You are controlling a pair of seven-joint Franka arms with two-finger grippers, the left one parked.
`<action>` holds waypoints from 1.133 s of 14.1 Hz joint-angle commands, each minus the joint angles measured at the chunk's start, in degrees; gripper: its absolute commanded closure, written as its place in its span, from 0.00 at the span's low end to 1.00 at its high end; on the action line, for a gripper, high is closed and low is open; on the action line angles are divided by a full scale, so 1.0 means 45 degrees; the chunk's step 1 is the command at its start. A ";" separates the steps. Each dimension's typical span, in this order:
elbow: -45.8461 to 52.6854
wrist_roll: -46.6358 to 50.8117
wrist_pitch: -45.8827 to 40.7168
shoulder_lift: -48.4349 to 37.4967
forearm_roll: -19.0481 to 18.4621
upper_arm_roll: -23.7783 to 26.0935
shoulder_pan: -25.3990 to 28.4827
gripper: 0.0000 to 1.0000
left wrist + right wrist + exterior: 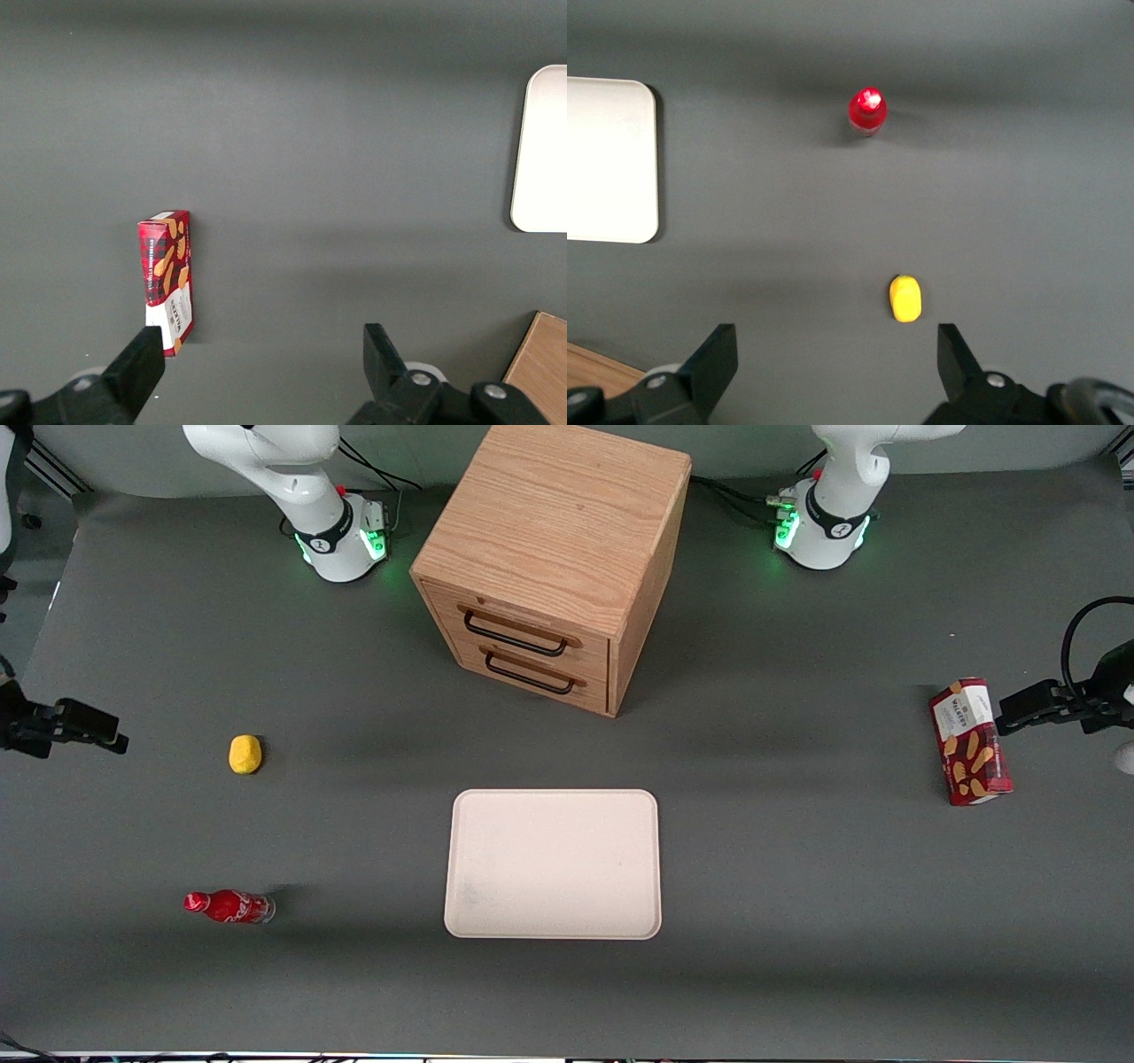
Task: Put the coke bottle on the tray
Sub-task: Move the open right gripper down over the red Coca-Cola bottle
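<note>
The coke bottle [229, 906] [867, 110], small and red with a red cap, stands on the grey table toward the working arm's end, nearer the front camera than the yellow object. The cream-white tray [554, 864] [607, 159] lies flat in the middle of the table with nothing on it. My right gripper [113, 737] [837, 341] hovers at the working arm's edge of the table. It is well apart from the bottle and open, with nothing between its fingers.
A small yellow object [245, 754] [905, 297] lies between the gripper and the bottle. A wooden two-drawer cabinet [554, 558] stands farther from the front camera than the tray. A red snack box [970, 741] lies toward the parked arm's end.
</note>
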 commanded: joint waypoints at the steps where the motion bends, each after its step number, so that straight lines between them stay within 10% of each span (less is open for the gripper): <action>1: 0.2551 -0.0452 -0.0687 0.1868 0.0455 0.0083 -0.0369 0.00; 16: 0.5838 -0.1429 -0.0356 0.4998 0.0109 0.0395 -0.0683 0.00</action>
